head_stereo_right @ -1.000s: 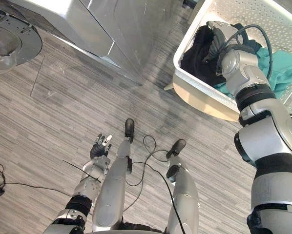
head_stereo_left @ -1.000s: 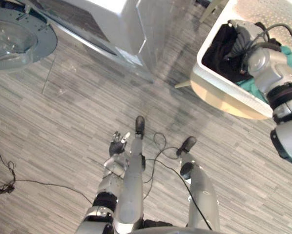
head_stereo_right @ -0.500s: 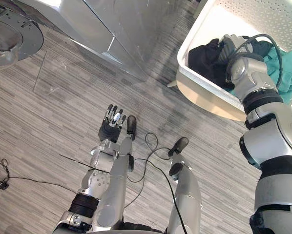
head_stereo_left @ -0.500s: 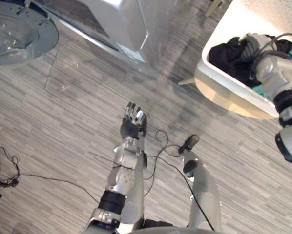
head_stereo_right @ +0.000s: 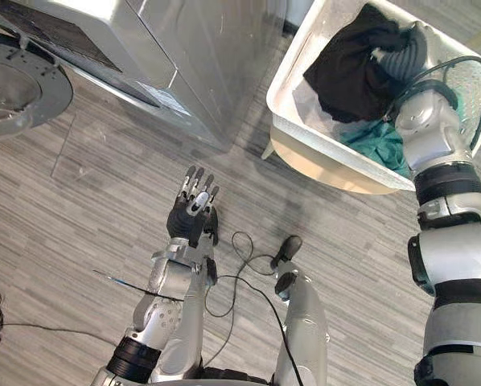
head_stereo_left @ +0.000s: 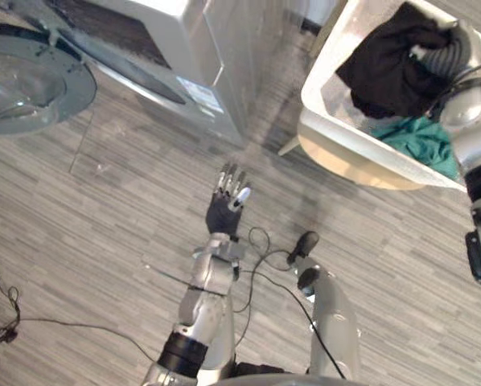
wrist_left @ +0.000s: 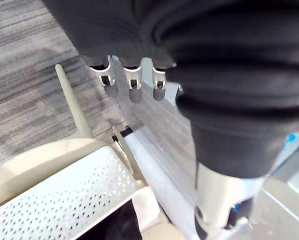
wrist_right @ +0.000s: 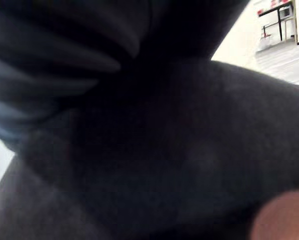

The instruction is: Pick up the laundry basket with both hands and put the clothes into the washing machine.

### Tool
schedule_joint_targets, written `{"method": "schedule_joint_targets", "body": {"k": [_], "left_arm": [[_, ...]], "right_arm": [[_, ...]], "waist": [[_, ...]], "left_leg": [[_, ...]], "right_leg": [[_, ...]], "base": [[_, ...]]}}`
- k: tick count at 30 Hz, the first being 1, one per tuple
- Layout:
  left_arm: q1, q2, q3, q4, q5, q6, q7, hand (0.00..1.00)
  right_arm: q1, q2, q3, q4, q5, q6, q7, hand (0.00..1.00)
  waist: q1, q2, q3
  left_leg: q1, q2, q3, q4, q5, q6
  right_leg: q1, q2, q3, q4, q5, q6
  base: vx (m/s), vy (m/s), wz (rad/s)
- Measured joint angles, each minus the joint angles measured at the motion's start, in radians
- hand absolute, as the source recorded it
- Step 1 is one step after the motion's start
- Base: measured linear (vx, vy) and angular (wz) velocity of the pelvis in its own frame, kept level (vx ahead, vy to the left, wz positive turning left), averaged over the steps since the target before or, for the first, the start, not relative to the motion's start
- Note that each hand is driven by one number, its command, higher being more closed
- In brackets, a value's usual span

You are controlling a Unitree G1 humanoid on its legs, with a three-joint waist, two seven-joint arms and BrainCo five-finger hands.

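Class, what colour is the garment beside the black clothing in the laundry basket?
The garment is teal green, clearest in the right eye view.

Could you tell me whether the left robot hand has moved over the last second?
Yes. The left robot hand has swung forward, closer to the corner of the boxy silver washing machine, fingers straight.

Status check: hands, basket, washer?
Left hand open, raised over floor. Right hand in basket, against black garment. Basket on stool, not lifted. Washer door open.

The laundry basket (head_stereo_right: 329,161) is matt white plastic with perforated walls. The black garment (head_stereo_right: 349,68) looks like soft cloth. The washing machine (head_stereo_right: 200,48) is smooth, shiny metal.
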Motion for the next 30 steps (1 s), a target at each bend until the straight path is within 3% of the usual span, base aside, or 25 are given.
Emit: {"method": "schedule_joint_targets", "body": {"k": [8, 15, 20, 24, 30], "left_arm": [[0.015, 0.042, -0.067, -0.019, 0.002, 0.000, -0.017, 0.00], [-0.055, 0.117, -0.073, -0.018, 0.091, 0.000, -0.017, 0.00], [-0.175, 0.148, -0.065, -0.015, 0.208, 0.000, 0.029, 0.00], [-0.296, 0.152, -0.035, -0.009, 0.278, 0.000, 0.074, 0.00], [-0.320, 0.140, -0.025, 0.052, 0.300, 0.007, 0.091, 0.00]], "right_arm": [[0.064, 0.005, -0.126, -0.261, 0.028, -0.005, -0.070, 1.00], [0.065, 0.025, -0.168, -0.297, 0.044, -0.026, -0.092, 1.00], [0.088, 0.041, -0.240, -0.379, 0.076, -0.039, -0.092, 1.00], [0.261, 0.111, -0.308, -0.552, 0.127, -0.080, -0.079, 1.00], [0.416, 0.156, -0.313, -0.584, 0.190, -0.085, 0.029, 1.00]], "waist": [[-0.040, -0.005, 0.000], [-0.074, -0.024, -0.002], [-0.105, -0.029, -0.005], [-0.138, -0.056, -0.035], [-0.166, -0.055, -0.083]], "left_leg": [[0.117, 0.006, 0.033, 0.003, -0.006, -0.001], [0.197, 0.029, 0.071, -0.004, -0.013, -0.007], [0.253, 0.025, 0.106, -0.037, -0.013, -0.006], [0.316, 0.019, 0.130, -0.061, -0.017, -0.008], [0.406, -0.012, 0.158, -0.112, -0.017, -0.008]], "right_leg": [[0.088, 0.004, 0.032, 0.007, -0.017, 0.014], [0.154, 0.059, 0.086, -0.073, 0.034, 0.010], [0.196, 0.081, 0.122, -0.131, 0.063, 0.029], [0.234, 0.082, 0.145, -0.136, 0.072, 0.020], [0.283, 0.064, 0.162, -0.136, 0.061, 0.037]], "base": [[-0.03, -0.057, -0.06], [0.00, -0.040, -0.24], [0.03, -0.018, -0.20], [0.09, -0.039, -0.10], [0.05, -0.004, -0.05]]}}
